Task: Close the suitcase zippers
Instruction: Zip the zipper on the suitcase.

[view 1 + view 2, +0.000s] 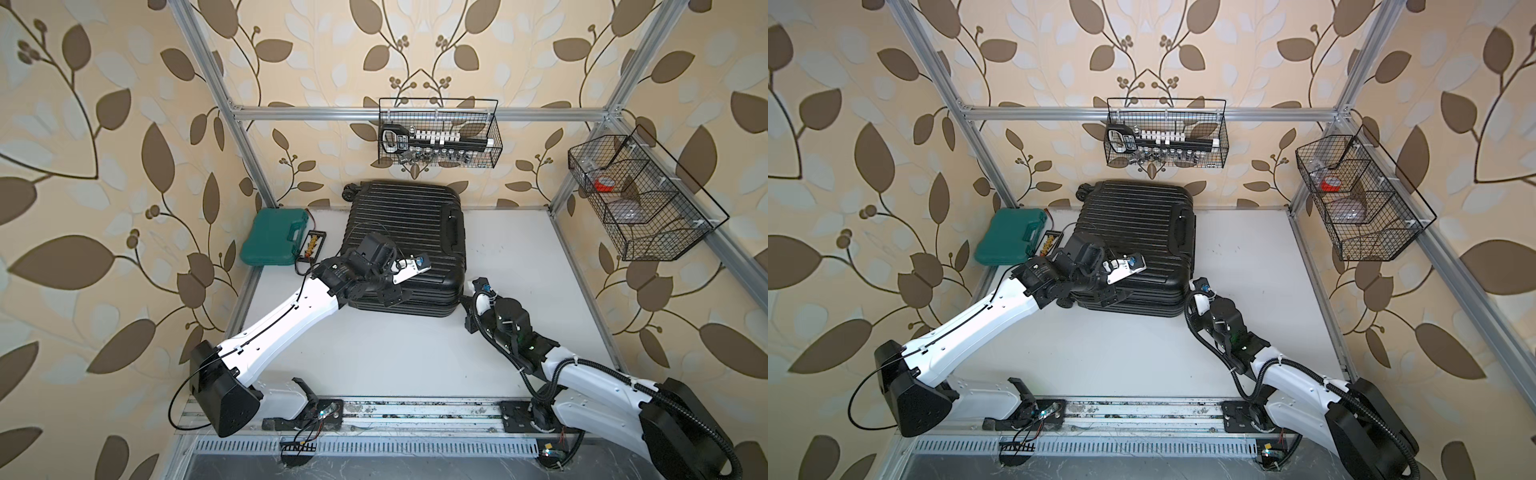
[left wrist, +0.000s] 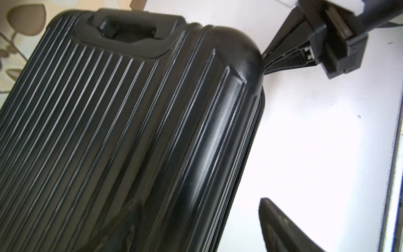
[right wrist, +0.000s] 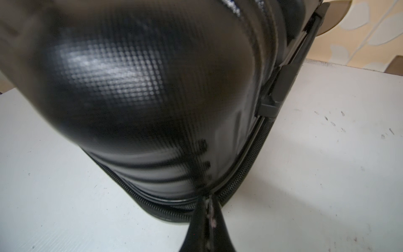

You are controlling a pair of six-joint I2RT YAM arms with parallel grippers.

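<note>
The black ribbed suitcase [image 1: 405,237] [image 1: 1133,232] lies flat at the back of the white table, lid up. My right gripper [image 3: 207,215] [image 1: 468,290] is at its near right corner, shut on the zipper pull, which shows as a pale sliver between the pads. The zipper [image 3: 242,176] runs as one joined track on one side of my fingertips. On the other side it splits into two rows. My left gripper [image 2: 196,220] [image 1: 391,296] hovers open over the near edge of the lid, with one finger [image 2: 281,229] beyond the edge, holding nothing.
A teal tool case [image 1: 274,241] and a small wired board [image 1: 309,246] lie left of the suitcase. Wire baskets hang on the back rail [image 1: 440,133] and the right rail [image 1: 640,199]. Bare table [image 1: 395,357] lies between the two arms.
</note>
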